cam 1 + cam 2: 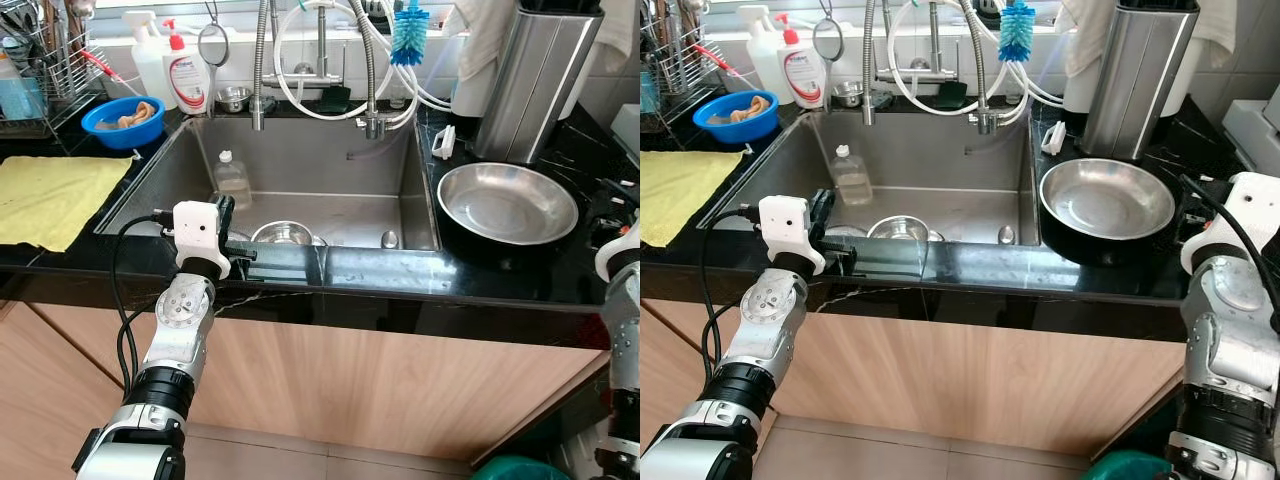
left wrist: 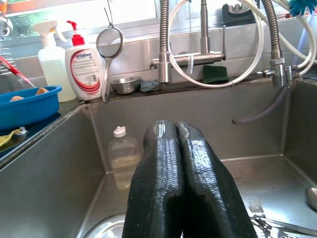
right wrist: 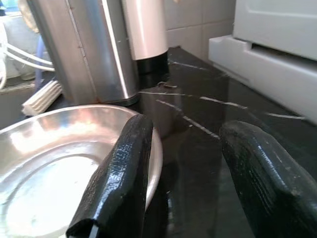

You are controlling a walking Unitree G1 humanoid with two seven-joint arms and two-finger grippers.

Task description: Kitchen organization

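Steel plate [image 3: 59, 163] just beside open right pincer [image 3: 193, 188], on counter [image 3: 208, 114]

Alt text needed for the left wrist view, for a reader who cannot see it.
The left tool, its two black fingers pressed shut, points into a steel sink toward a clear plastic bottle standing against the back wall. Behind the sink are a soap dispenser, a hanging strainer and faucet hoses.
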